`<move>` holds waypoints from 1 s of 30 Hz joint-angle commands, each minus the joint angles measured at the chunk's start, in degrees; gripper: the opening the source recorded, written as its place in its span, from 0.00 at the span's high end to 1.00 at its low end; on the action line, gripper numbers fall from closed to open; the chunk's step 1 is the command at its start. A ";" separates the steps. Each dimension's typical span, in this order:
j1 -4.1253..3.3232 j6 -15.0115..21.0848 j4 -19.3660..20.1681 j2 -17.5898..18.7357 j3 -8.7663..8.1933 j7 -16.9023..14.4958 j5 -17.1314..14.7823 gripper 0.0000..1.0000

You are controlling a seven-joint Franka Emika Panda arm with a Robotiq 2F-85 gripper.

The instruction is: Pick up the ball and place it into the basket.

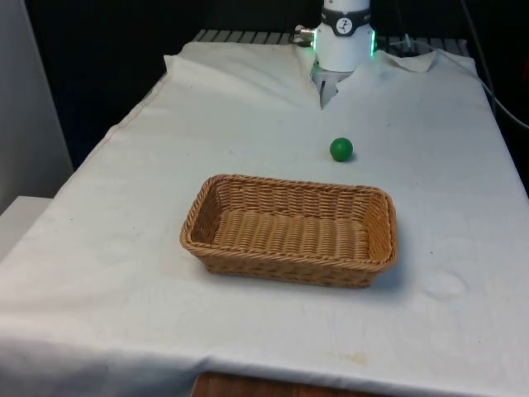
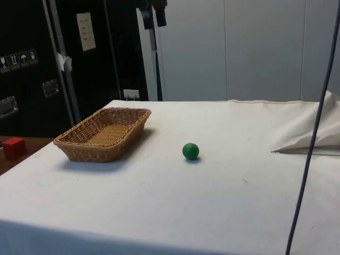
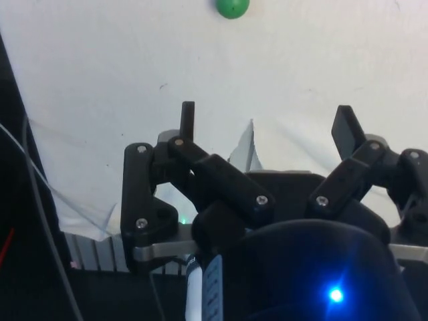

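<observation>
White arm (image 1: 343, 41), black screw-studded tool (image 3: 267, 124)

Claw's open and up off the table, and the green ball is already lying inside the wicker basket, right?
Not quite. The green ball lies on the white cloth outside the wicker basket, apart from its far rim, as the front view shows. The rest holds: in the wrist view the claw is open and up off the table.

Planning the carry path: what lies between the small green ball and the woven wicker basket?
Nothing: bare white cloth separates the green ball from the wicker basket, as the front and side views show.
</observation>
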State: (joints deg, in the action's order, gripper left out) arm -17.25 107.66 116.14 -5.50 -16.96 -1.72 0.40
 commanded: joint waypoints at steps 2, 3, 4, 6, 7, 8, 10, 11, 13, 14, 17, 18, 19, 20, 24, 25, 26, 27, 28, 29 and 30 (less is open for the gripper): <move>0.00 1.49 1.72 -1.32 0.23 0.80 1.09 0.00; 0.00 1.83 2.35 -1.72 0.29 0.97 1.38 0.00; 0.00 2.29 3.04 -2.12 0.34 1.09 1.66 0.00; 0.06 3.72 5.04 -3.15 0.52 1.55 2.46 0.00; 0.06 4.24 5.79 -3.50 0.57 1.72 2.69 0.00; 0.06 4.70 6.42 -3.78 0.69 1.95 2.92 0.00; 0.06 5.16 7.10 -4.07 0.74 2.12 3.09 0.00; 0.06 5.79 7.91 -4.35 0.80 2.35 3.27 0.00; 0.11 7.51 10.03 -5.10 0.92 2.98 3.50 0.00; 0.11 8.14 10.77 -5.27 0.86 3.15 3.50 0.00; 0.11 9.85 12.72 -5.67 0.86 3.61 3.44 0.00; 0.00 8.88 12.15 -5.33 0.74 2.98 2.98 0.00; 0.00 9.51 12.72 -5.39 0.74 3.15 2.98 0.00; 0.11 10.94 13.92 -5.67 0.86 4.07 3.32 0.00; 0.06 13.35 16.33 -5.27 0.80 5.16 3.04 0.00; 0.06 13.81 16.73 -5.16 0.74 5.33 2.98 0.00; 0.00 13.12 16.44 -5.21 0.74 4.93 2.98 0.00; 0.06 14.73 17.48 -4.87 0.74 5.73 2.92 0.00; 0.06 15.07 17.82 -4.70 0.74 5.84 2.86 0.00; 0.00 15.58 18.22 -4.53 0.74 6.07 2.81 0.00; 0.00 16.10 18.56 -4.35 0.74 6.25 2.69 0.00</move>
State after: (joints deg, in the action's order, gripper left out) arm -17.25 123.01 134.42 -9.91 -16.21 4.18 3.27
